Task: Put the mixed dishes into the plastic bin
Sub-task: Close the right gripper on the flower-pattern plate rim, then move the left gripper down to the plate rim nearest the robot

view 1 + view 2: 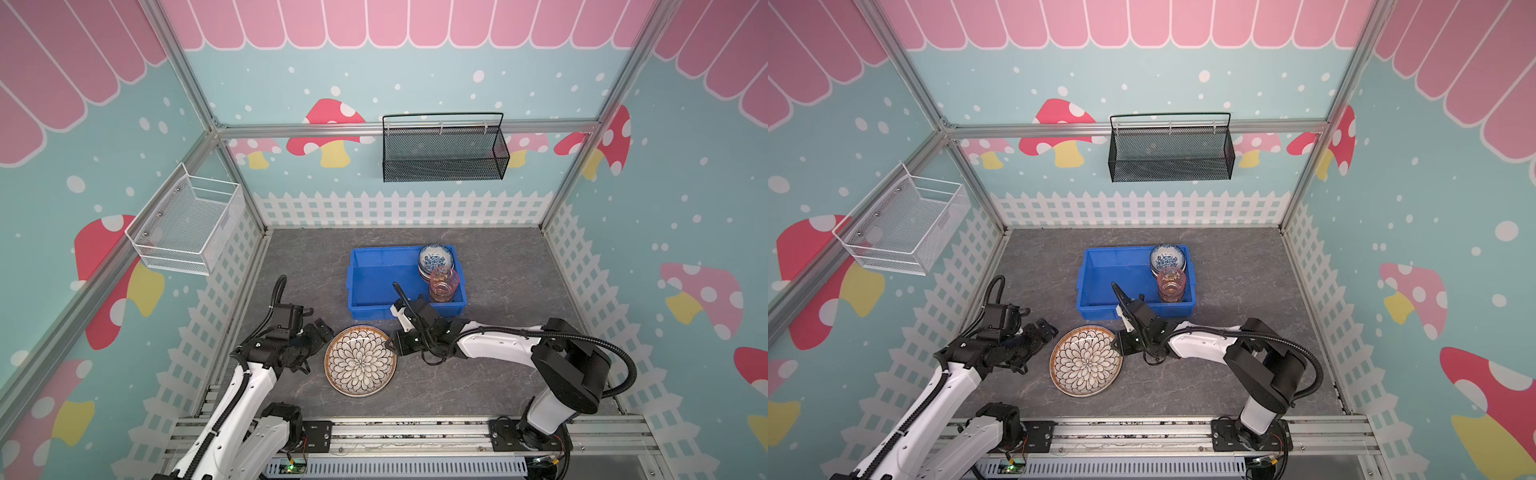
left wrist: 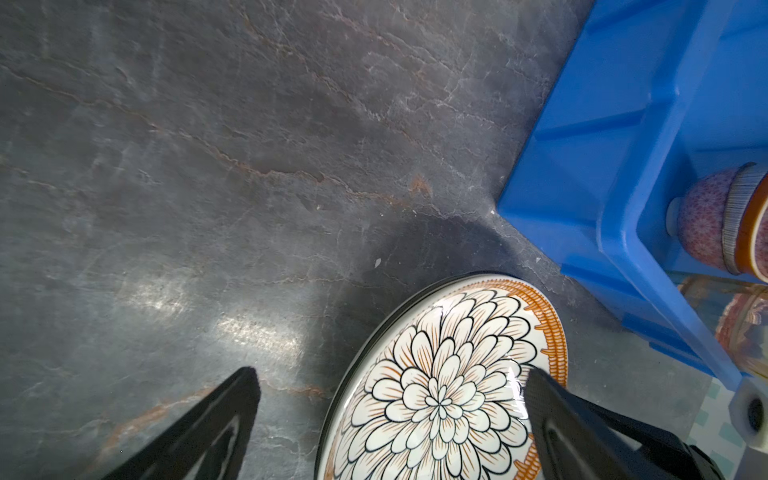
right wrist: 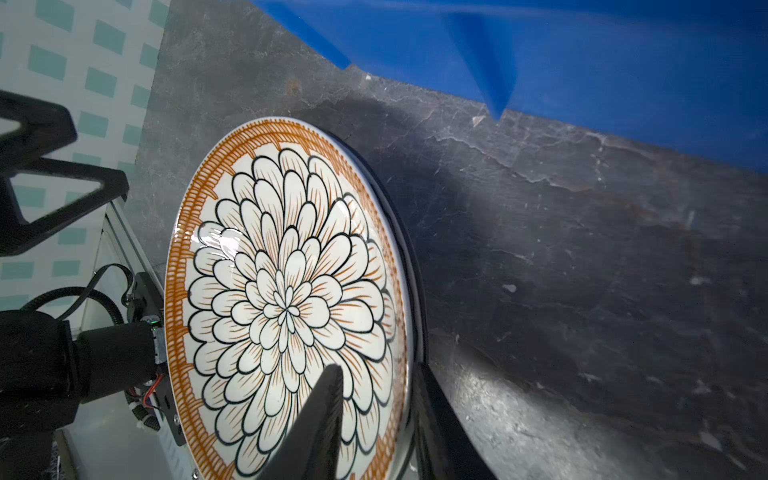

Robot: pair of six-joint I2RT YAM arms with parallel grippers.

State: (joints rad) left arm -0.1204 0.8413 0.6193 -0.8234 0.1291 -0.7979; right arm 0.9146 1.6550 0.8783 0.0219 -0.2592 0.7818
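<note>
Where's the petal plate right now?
In both top views the petal plate lies on the tabletop in front of the blue bin, between the left gripper and the right gripper, whose fingers straddle its rim.

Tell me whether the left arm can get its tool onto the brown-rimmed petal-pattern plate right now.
Likely yes: the open left tool seems to have the wide brown-rimmed petal-pattern plate's rim between its fingers, nothing in the way. The right tool straddles the opposite rim.

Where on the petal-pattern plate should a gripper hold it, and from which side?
Probably the brown rim of the plate, at the edge nearest the right arm, one finger above and one below: the plate is shallow and too wide to span. The right gripper straddles that edge.
</note>
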